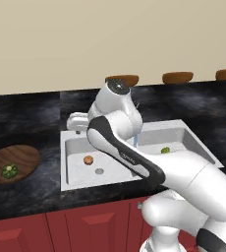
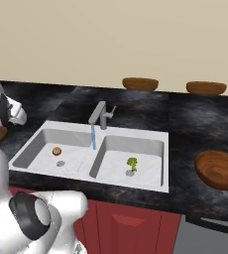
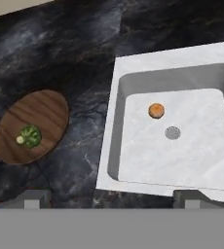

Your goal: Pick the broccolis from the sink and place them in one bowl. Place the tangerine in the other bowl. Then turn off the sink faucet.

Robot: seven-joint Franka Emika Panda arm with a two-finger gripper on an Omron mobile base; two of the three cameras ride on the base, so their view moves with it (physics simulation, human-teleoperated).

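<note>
One broccoli sorted, one broccoli and the tangerine left in the sink.

We hold our gripper [image 3: 109, 197] spread and empty between the left bowl [image 3: 50, 109], holding a broccoli [image 3: 29, 136], and the tangerine [image 3: 156, 110]; the second broccoli [image 2: 132, 162] waits right of the running faucet [image 2: 101, 115].

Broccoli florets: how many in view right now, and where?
2. One broccoli lies in the wide wooden bowl on the counter left of the sink; the other broccoli sits in the sink's right basin.

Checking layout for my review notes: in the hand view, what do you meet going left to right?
Broccoli in the wooden bowl → black counter → sink wall → tangerine → drain.
</note>
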